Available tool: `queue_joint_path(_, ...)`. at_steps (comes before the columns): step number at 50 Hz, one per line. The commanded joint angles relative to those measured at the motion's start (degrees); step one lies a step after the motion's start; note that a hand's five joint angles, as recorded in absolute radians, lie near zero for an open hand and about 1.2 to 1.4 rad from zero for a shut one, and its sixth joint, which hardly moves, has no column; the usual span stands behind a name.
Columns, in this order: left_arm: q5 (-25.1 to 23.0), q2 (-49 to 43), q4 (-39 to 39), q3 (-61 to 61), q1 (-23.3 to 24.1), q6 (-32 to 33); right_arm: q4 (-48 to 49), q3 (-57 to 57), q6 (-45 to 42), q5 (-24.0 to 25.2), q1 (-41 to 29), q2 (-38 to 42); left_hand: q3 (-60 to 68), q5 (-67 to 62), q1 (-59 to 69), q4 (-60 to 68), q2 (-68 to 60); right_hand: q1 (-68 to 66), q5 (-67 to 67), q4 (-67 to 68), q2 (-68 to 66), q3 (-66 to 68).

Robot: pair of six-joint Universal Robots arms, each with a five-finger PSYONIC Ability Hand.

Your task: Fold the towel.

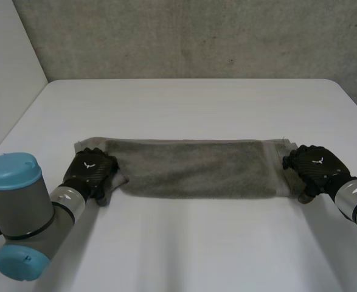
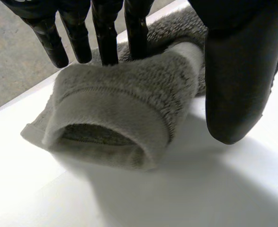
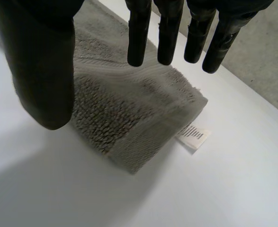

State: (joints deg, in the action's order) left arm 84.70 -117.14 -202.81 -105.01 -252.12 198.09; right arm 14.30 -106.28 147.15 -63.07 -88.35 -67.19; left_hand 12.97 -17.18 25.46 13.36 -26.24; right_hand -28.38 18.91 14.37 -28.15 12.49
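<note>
Towel [image 1: 196,169], grey and fluffy, folded into a long narrow band, lying flat across the middle of white table [image 1: 196,255], running side to side. One black hand at each short end.

Left hand [image 1: 92,169] set on the towel's left end, palm down. Seen from the left wrist [image 2: 233,71]: end of the towel [image 2: 120,104] humped up into a soft loop under the palm, fingers straight and touching its far side, thumb clear of its near side. Cloth loose between them.

Right hand [image 1: 315,164] at the towel's right end, just beside the edge. Seen from the right wrist [image 3: 39,61]: fingers straight and spread over the far edge of the towel [image 3: 129,113], thumb down by the near edge, hand wide and holding nothing. Towel end lying flat beneath, corner squared, layers stacked. Small white label [image 3: 194,135] with dark print poking out from under that corner onto the table.

Grey concrete wall [image 1: 196,36] behind the table's far edge.
</note>
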Motion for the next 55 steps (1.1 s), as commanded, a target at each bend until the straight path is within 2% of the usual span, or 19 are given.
queue_joint_path(1, 1.43, -1.86, -1.53, 2.08, -1.00, 0.19, -0.15, 0.10, -1.15, -0.04, 0.02, 1.89, -2.97, -0.36, 2.08, -3.36, -1.31, -7.07, 6.55, -4.37, -7.31, -2.49)
queue_joint_path(5, 1.43, -2.57, -1.97, 2.88, -1.09, 0.63, -0.06, 0.28, -2.39, -0.04, 0.02, 2.68, -2.97, -0.36, 2.08, -3.36, -1.31, -14.84, 14.31, -4.37, -15.07, -2.49)
queue_joint_path(7, 1.52, -3.44, -2.41, 3.23, -1.62, 0.80, -0.06, 0.54, -3.27, 0.05, 0.11, 3.38, -2.97, -0.36, 2.08, -3.36, -1.31, -31.74, 31.21, -4.37, -31.97, -2.49)
queue_joint_path(8, 1.52, -3.45, -2.41, 3.23, -1.62, 0.80, -0.06, 0.54, -3.27, 0.05, 0.11, 3.39, -2.97, -0.36, 2.08, -3.36, -1.31, -31.83, 31.30, -4.37, -32.06, -2.49)
queue_joint_path(10, 1.52, -3.54, -2.85, 3.40, -2.15, 0.89, 0.20, 1.07, -3.53, 0.14, 0.20, 3.74, -2.97, -0.36, 2.08, -3.36, -1.31, -51.53, 51.00, -4.37, -51.76, -2.49)
queue_joint_path(20, 1.34, -3.01, -3.29, 2.88, -7.15, 1.15, 0.29, 3.18, -3.71, 1.02, 6.08, 2.86, -2.97, -0.02, 1.75, -3.36, -0.97, -51.62, 51.09, -4.37, -51.85, -2.49)
queue_joint_path(26, 0.82, -1.34, -3.03, 1.91, -9.97, 4.40, -0.15, 3.53, -6.42, 1.02, 7.14, 2.86, -2.97, 0.48, 1.24, -3.36, -0.47, -51.62, 51.09, -4.37, -51.85, -2.49)
queue_joint_path(33, 0.82, -0.81, -2.85, 1.21, -9.36, 5.90, -0.23, 2.92, -8.28, 0.66, 6.70, 2.95, -2.97, 0.82, 0.91, -3.36, -0.13, -51.62, 51.09, -4.37, -51.85, -2.49)
queue_joint_path(35, 0.82, -0.46, -2.76, 1.03, -9.18, 5.90, -0.23, 2.83, -8.28, 0.66, 6.79, 2.95, -2.97, 0.82, 0.91, -3.36, -0.13, -47.47, 46.94, -4.37, -47.71, -2.49)
queue_joint_path(37, 0.73, 0.94, -2.41, -0.54, -8.22, 5.90, -0.23, 2.65, -8.37, 0.66, 6.88, 3.03, -2.97, 0.82, 0.91, -3.36, -0.13, -33.73, 33.20, -4.37, -33.96, -2.49)
queue_joint_path(43, 0.73, 2.97, -2.32, -1.87, -6.19, 5.90, -0.23, 2.65, -8.46, 0.75, 7.23, 2.95, -2.97, 0.99, 0.74, -3.36, 0.04, -30.15, 29.62, -4.37, -30.38, -2.49)
queue_joint_path(49, 0.82, 5.43, -2.41, -2.75, -5.22, 5.90, -0.23, 2.65, -8.37, 1.19, 7.49, 3.03, -2.97, 1.16, 0.57, -3.36, 0.21, -36.87, 36.35, -4.37, -37.11, -2.49)
queue_joint_path(51, 0.82, 5.69, -2.41, -2.66, -5.49, 5.90, -0.23, 2.92, -8.37, 1.37, 7.58, 3.12, -2.97, 1.33, 0.40, -3.36, 0.38, -51.55, 51.02, -4.37, -51.78, -2.49)
queue_joint_path(55, 0.82, 6.48, -2.41, -2.66, -6.10, 5.81, -0.23, 3.27, -8.28, 2.15, 7.67, 2.95, -2.97, 1.66, 0.07, -3.36, 0.71, -51.62, 51.09, -4.37, -51.85, -2.49)
